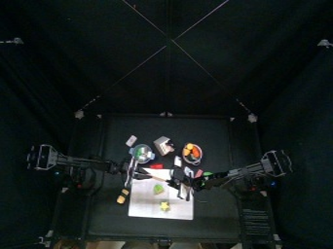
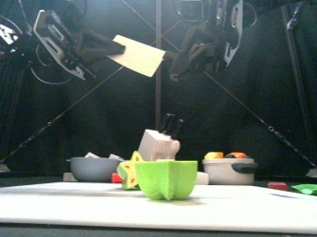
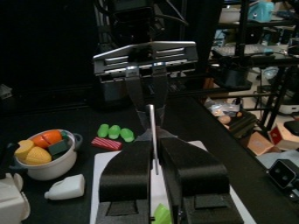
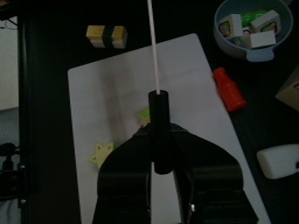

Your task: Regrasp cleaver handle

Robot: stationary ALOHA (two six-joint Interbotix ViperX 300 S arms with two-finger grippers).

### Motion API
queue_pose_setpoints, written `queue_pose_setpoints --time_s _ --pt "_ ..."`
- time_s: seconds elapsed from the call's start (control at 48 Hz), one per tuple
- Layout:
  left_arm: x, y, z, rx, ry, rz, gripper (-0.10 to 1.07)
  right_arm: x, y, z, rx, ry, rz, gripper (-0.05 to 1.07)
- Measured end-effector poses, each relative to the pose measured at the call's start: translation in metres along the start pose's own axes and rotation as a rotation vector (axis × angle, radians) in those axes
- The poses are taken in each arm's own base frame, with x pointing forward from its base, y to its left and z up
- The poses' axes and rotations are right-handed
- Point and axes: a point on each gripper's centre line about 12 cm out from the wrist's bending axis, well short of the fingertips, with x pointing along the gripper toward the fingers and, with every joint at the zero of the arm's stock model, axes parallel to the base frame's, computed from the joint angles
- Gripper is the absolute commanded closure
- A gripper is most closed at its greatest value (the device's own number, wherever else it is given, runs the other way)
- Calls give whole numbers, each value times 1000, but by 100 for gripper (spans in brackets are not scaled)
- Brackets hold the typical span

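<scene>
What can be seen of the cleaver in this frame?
The cleaver is held in mid-air, high above the table, between the two arms. Its broad rectangular blade looks pale cream and is tilted in the front view. Both wrist views show the blade edge-on as a thin white line. Its black handle sits clamped in the right gripper. The blade's other end reaches the left gripper.

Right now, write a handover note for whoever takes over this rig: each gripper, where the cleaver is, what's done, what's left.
Left gripper: closed on the thin cream blade of the black-handled cleaver, which is held high above the table.
Right gripper: jaws around the black handle, apparently closed on it.
Below: a white cutting mat and pieces of green toy fruit.
Done: cleaver is in the air with both grippers on it.
Left: confirm the right grip is firm, then open the left gripper and back it off the blade.
</scene>
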Motion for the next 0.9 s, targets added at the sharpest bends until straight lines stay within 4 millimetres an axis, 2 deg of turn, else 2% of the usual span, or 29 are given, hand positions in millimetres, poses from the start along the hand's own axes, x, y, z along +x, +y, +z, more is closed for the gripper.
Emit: queue_pose_setpoints --time_s 0.125,0.229,0.583,0.688,0.896 --pt "0 0 0 -2 -1 0 46 0 0 0 0 0 0 63" --pt "-1 0 -1 -1 1 1 38 0 0 0 0 1 -1 63" --pt "-4 4 -4 -43 4 40 0 0 -1 1 1 2 -10 63" --pt "-5 5 -5 -56 6 54 -4 0 -2 0 8 9 -19 63" --pt "-12 9 -6 -69 3 81 -4 -1 -5 -3 44 33 -42 63"
